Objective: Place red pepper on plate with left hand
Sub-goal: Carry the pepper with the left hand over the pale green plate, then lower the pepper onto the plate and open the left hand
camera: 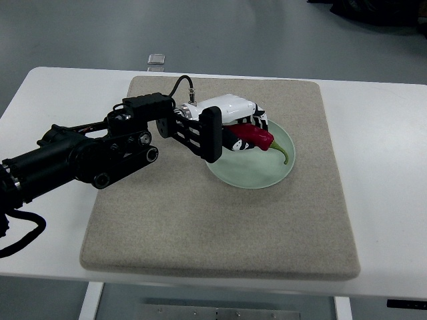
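— Pepper first: where is it sitting?

— The red pepper (257,137) is lying over the pale green plate (267,175), toward the plate's upper left part. Its green stem is pointing down and to the right, curving across the plate's right side. Whether the pepper is actually resting on the glaze or hanging just above it, I cannot tell from this steep angle.

— And the hand?

— The left hand (237,127) is reaching in from the picture's left, its black arm stretching across the beige mat (200,227). The white-shelled fingers are curling around the pepper's thick end, so the hand is gripping it; only the tapered half and the stem are showing past the fingers.

— Is anything else sitting in the plate?

— Nothing but the pepper and the fingertips hovering over its rim. The lower and right parts of the plate are showing bare.

— Where is the plate itself sitting?

— It is resting on the mat, in the mat's upper right area, and the mat is lying on the white table (387,200).

— Anything beyond the mat?

— A small clear-looking object (157,59) is sitting at the table's far edge, just past the mat's upper left corner; it is too small to identify.
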Motion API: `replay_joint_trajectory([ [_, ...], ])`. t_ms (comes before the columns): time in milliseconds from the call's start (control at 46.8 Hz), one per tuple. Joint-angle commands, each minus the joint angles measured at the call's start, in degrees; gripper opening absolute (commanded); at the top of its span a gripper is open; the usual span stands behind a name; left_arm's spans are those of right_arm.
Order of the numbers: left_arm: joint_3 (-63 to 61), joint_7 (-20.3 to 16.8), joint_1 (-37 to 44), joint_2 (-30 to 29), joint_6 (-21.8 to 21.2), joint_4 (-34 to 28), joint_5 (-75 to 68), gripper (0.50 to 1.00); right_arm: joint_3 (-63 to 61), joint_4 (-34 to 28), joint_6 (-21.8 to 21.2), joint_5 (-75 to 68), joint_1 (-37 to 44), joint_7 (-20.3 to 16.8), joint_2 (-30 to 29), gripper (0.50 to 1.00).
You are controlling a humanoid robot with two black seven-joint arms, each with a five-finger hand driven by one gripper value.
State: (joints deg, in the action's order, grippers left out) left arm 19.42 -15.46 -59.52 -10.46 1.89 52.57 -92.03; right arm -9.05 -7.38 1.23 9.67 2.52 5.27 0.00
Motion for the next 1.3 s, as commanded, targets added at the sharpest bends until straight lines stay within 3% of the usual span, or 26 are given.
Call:
replay_joint_trajectory([
  [0,0.0,0.0,0.2,0.0,0.0,-0.3,0.0,0.500,0.0,0.0,0.0,0.0,0.0,0.0,0.0,0.932],
  [556,-0.9,0.0,0.5,0.6,0.0,-1.6,-0.2,0.500,0.0,0.0,0.0,0.0,0.0,0.0,0.0,0.932],
  [898,-2.1,0.0,1.0,0.5,-0.2,-2.6,-0.2,0.553,0.0,0.0,0.0,0.0,0.0,0.0,0.0,0.932],
  [1027,-2.0,0.1,1.0,0.6,-0.6,-2.6,-0.1,0.589,0.0,0.0,0.0,0.0,0.0,0.0,0.0,0.932],
  [1219,-1.8,0.1,1.2,0.6,-1.0,-2.6,0.8,0.769,0.0,0.0,0.0,0.0,0.0,0.0,0.0,0.932],
  [1283,-1.4,0.1,1.2,0.7,-1.1,-2.4,0.9,0.805,0.0,0.0,0.0,0.0,0.0,0.0,0.0,0.932],
])
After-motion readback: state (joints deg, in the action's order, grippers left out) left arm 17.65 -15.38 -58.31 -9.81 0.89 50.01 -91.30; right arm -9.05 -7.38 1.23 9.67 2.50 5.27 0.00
